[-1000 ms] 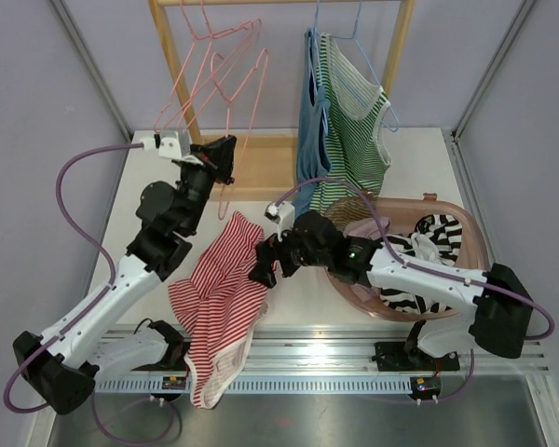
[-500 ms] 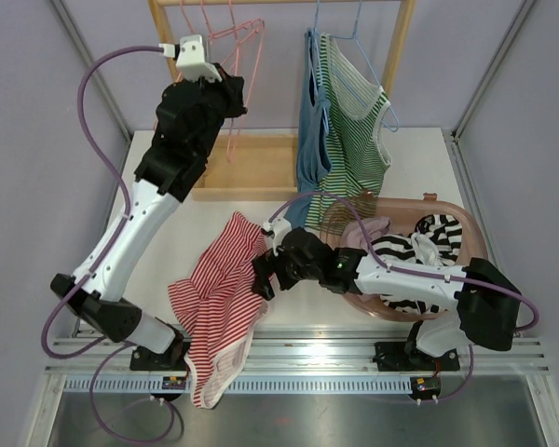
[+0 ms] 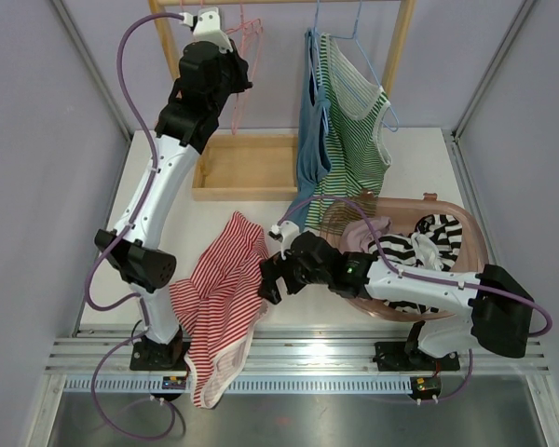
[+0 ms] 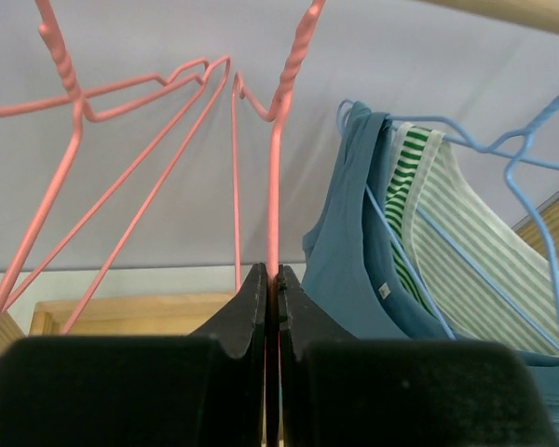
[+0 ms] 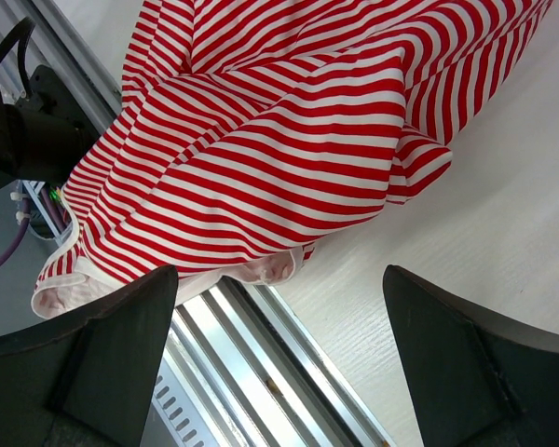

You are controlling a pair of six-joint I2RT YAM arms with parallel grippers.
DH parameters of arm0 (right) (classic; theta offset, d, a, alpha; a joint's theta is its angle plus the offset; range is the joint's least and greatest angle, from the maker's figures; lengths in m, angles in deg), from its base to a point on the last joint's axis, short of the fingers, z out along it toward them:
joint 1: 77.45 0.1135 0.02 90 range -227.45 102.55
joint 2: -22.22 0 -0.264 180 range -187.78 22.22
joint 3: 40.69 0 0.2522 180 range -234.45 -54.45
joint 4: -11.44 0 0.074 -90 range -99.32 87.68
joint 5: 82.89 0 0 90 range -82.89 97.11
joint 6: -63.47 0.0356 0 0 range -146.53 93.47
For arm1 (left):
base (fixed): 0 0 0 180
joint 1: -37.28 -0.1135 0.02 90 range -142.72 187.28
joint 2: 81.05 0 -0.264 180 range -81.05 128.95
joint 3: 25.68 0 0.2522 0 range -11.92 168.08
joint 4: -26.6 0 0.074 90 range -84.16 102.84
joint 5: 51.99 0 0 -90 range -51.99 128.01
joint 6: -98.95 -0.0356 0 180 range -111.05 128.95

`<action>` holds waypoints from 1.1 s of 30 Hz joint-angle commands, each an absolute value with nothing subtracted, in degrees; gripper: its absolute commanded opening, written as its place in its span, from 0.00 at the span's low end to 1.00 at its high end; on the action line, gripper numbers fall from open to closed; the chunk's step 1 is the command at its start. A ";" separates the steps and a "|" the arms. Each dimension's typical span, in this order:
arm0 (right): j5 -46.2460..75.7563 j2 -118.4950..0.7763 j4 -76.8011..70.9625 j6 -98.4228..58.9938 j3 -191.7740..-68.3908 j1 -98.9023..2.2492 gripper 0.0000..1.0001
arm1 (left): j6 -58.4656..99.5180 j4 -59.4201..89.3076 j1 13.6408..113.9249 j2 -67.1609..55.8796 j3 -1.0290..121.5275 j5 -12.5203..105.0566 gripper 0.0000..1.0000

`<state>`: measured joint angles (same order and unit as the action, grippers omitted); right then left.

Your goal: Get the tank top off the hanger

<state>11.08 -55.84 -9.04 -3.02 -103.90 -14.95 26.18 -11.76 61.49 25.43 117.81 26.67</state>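
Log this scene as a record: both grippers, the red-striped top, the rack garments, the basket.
left gripper: shut on pink hanger, raised at the wooden rack
right gripper: open, above red-striped tank top, holding nothing
red-striped tank top: off any hanger, lying on table, hem over the near edge
rack garments: blue top and green-striped top, both hanging
basket: holds black-and-white striped clothing

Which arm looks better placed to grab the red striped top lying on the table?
Right. The right hand hangs open just over the red striped top, while the left hand is up at the rack, shut on a pink hanger.
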 commanded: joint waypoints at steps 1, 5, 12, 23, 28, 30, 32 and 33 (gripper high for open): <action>11.25 -56.35 -9.09 -4.29 -104.72 -14.00 1.00 | 27.84 -12.03 60.40 25.65 120.62 28.07 0.00; 9.32 -59.42 -10.76 -5.78 -107.61 -13.12 0.99 | 28.19 -13.52 59.87 25.04 119.74 28.17 0.07; 6.49 -67.42 -15.41 -10.52 -115.77 -11.97 1.00 | 27.76 -14.05 59.87 18.37 112.89 26.93 0.50; 4.30 -86.31 -21.64 -11.59 -130.20 -9.52 1.00 | 27.58 -20.12 59.87 -0.78 101.82 27.54 0.99; 2.20 -95.18 -24.82 -11.59 -135.65 -7.32 0.99 | 27.05 -20.82 59.87 -10.80 92.34 25.09 0.99; 0.18 -97.04 -25.88 -11.06 -136.54 -6.88 0.96 | 26.70 -20.65 59.87 -15.90 88.21 24.56 0.99; -0.53 -97.75 -25.18 -10.45 -135.84 -6.96 0.78 | 26.79 -21.08 59.87 -18.72 86.09 23.16 0.99; -0.88 -97.40 -24.74 -10.45 -135.40 -6.88 0.59 | 26.70 -21.35 59.87 -21.60 84.86 22.81 0.99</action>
